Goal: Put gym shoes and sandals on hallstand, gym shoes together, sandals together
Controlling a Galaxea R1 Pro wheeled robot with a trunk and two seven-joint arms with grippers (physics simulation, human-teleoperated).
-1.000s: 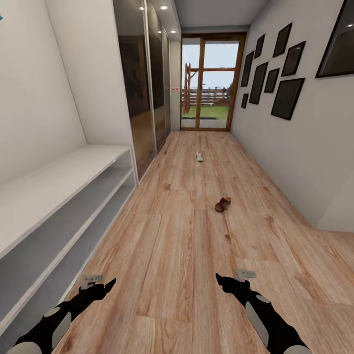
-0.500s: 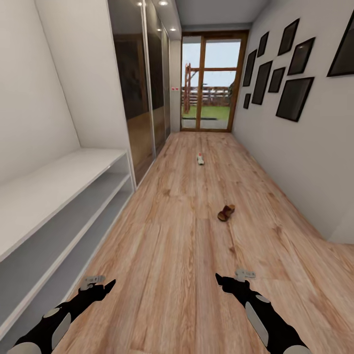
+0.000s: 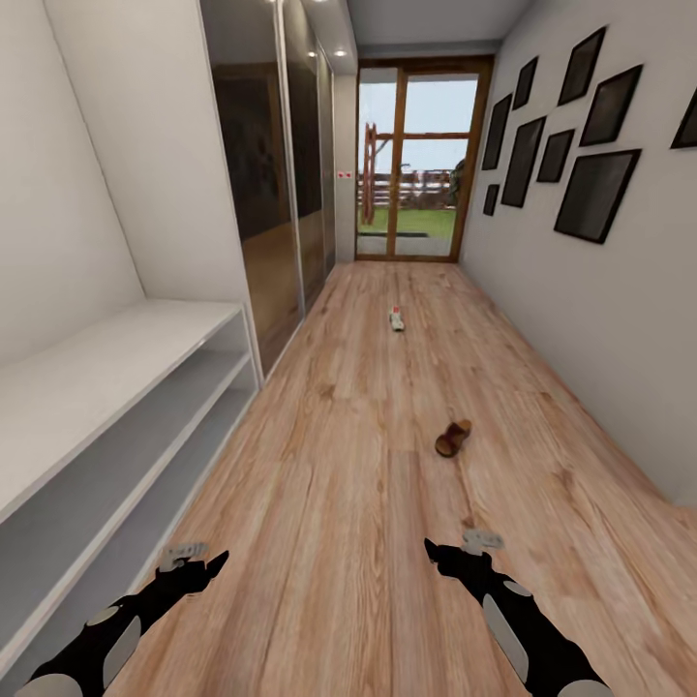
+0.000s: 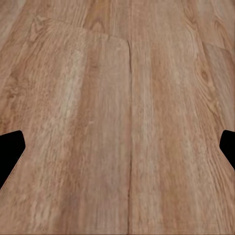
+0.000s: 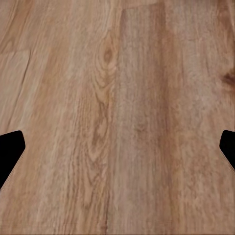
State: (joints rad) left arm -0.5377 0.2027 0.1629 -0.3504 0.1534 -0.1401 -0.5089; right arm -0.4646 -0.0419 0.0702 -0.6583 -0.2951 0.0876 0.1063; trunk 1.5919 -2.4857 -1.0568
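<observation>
I hold both jaws, left (image 3: 215, 558) and right (image 3: 432, 548), open and empty over the corridor floor (image 3: 339, 503). A sandal (image 3: 453, 438) lies ahead of my right jaws, a gym shoe (image 3: 396, 318) farther beyond, the shoe rack (image 3: 106, 407) left of my left jaws.

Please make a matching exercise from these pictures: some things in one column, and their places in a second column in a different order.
Things:
1. sandal
2. gym shoe
3. white bench
4. black picture frames

Places:
A. on the right wall
B. along the left wall
C. on the floor, far down the corridor
D. on the floor, nearer, ahead of the right hand

Pairs: 1-D, 2-C, 3-B, 4-A
</observation>
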